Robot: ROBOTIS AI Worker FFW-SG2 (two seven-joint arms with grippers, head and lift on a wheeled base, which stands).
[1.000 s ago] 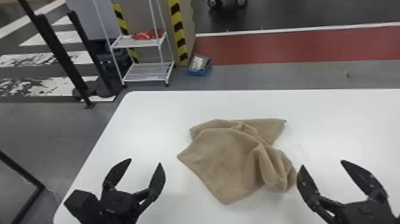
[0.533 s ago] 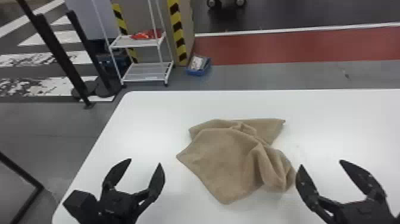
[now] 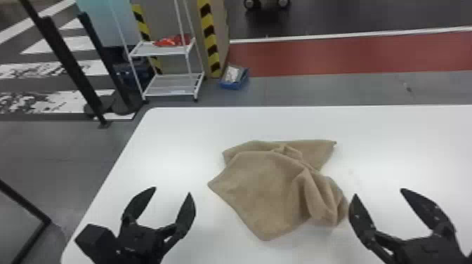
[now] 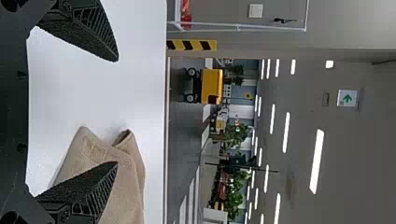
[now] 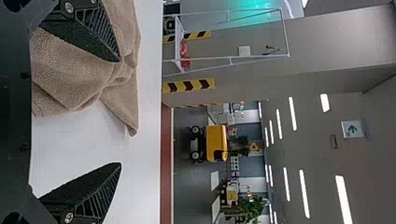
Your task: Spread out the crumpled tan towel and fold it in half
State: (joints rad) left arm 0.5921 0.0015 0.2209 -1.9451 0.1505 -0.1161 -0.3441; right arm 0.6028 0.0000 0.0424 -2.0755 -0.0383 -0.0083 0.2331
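On the white table (image 3: pixel 182 131), one tan towel (image 3: pixel 260 182), two grippers near it, one per side. Left gripper (image 3: pixel 172 190): released, two fingers spread wide. Right gripper (image 3: pixel 379 192): same, released, two fingers well apart. Towel lies ahead of and between them, its right side near the right gripper's inner finger; can't tell if they touch.

Towel state: one piece, crumpled, irregular outline. Left part fairly flat, surface smooth. Right part bunched, a few raised folds running toward the robot. Small twisted ruck near the far edge. Three clear corners: one pointing left, one toward the robot, one out at far right. Matte, soft-looking cloth.

Behind the table: one white rack (image 3: pixel 159 53) with two shelves in sight, red stuff (image 3: pixel 172 41) on the upper one. One blue bin (image 3: pixel 234 85) on the floor just beside it, pale contents. Two black posts (image 3: pixel 72 66) left of the rack.
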